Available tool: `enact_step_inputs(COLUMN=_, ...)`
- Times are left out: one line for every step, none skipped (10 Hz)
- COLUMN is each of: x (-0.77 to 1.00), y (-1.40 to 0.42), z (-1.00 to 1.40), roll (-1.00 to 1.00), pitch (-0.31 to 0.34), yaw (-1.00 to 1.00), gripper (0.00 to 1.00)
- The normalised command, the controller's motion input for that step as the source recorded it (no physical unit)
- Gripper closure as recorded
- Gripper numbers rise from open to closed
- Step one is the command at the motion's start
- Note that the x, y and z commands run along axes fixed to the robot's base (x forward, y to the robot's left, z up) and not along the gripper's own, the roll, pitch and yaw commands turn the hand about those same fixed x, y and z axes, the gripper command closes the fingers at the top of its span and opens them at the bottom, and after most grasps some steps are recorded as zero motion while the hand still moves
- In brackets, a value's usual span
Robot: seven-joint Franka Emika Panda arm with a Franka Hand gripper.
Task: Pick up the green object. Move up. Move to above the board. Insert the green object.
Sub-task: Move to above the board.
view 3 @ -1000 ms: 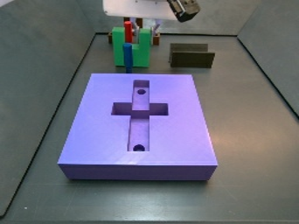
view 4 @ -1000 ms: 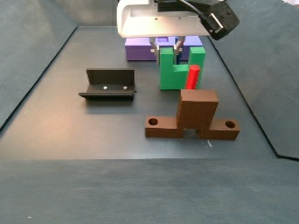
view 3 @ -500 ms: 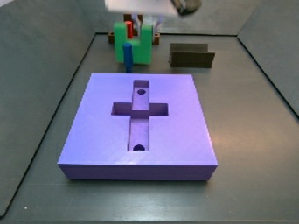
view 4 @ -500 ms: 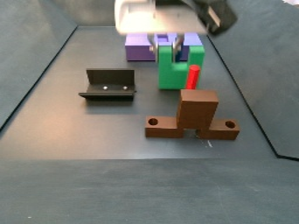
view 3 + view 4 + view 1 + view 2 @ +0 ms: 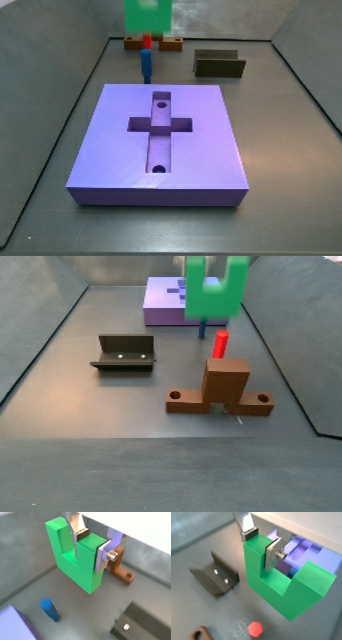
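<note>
While side views crop pincer, wrist view shows pincer [image 5: 92,546] clamping green object [image 5: 75,557] aloft.

Dull grey floor [image 5: 287,150] — low grey walls [image 5: 47,296] around, soft even light.

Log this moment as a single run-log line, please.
phase: move up | gripper: shut on green object, lifted clear of floor | board: cross recess empty | peg: upright on floor | next: move above board
</note>
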Motion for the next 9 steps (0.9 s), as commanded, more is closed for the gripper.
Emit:
enact_step_inputs(x=0.02, y=0.0, z=1.4, roll=0.0, pitch=0.02, yaw=-0.01, gripper=1.0)
enact_step_inputs(x=0.06, y=0.01, z=1.4, roll=-0.01, pitch=0.063, yaw=-0.01, gripper=1.0)
enact_step_inputs(x=0.02, y=0.0, z=0.65, roll=-0.01, pitch=0.086, yaw=-0.01, gripper=1.0)
enact_step_inputs(x=0.03, y=0.0, z=0.36, roll=-0.01, pitch=0.067, yaw=-0.01, gripper=1.0)
enact_step_inputs(x=0.03, y=-1.4, z=0.26, roll=0.03, pitch=0.103, yaw=0.06, gripper=1.0)
enact_step_inputs(x=0.02, y=-1.4, z=0.25, roll=0.07, pitch=0.111, yaw=0.06, gripper=1.0)
enact_step_inputs(x=0.02, y=-1.4, z=0.26, roll=0.07, pitch=0.093, yaw=0.04, gripper=1.0)
enact_step_inputs(x=0.03, y=-1.4, z=0.26, roll=0.03, pitch=0.085, yaw=0.02, gripper=1.0)
enact_step_inputs(x=0.04, y=-1.4, z=0.27, roll=0.01, pitch=0.089, yaw=0.02, gripper=1.0)
